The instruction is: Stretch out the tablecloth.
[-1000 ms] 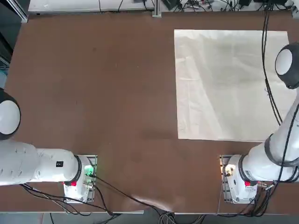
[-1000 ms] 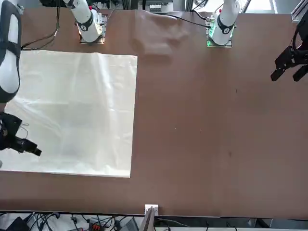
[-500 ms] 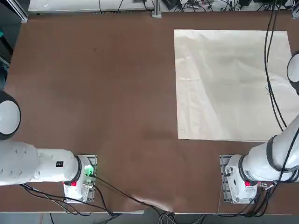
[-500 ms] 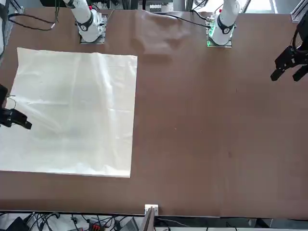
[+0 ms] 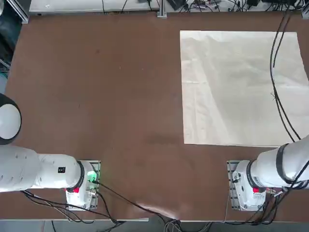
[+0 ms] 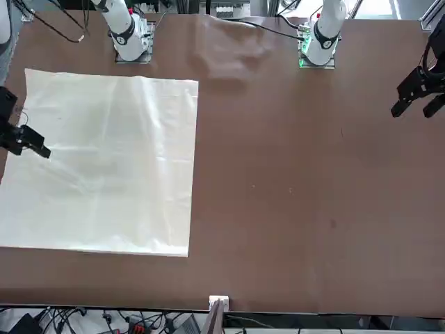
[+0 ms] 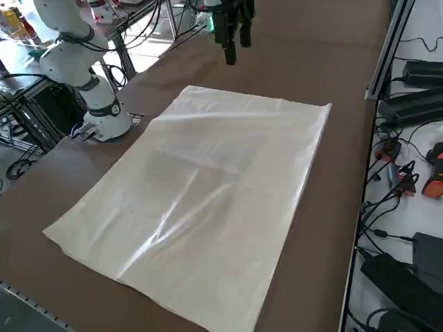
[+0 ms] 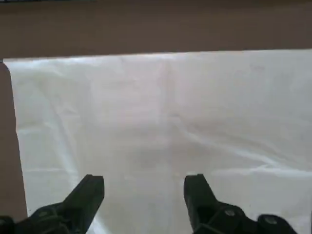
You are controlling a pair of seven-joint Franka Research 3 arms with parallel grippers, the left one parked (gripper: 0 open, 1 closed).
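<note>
Brown tabletop (image 5: 96, 96), red-and-black tool (image 7: 435, 171).

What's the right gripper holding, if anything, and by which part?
Nothing: the right gripper is open above the tablecloth, with no fabric between its fingers.

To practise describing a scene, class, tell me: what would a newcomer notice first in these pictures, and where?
The pale cream tablecloth catches the eye first, spread nearly flat with faint creases on the robot's right side of the big brown table. Next comes the right claw, dark and open above the cloth. A white arm base with a green glow stands at the near edge, left of centre.
</note>
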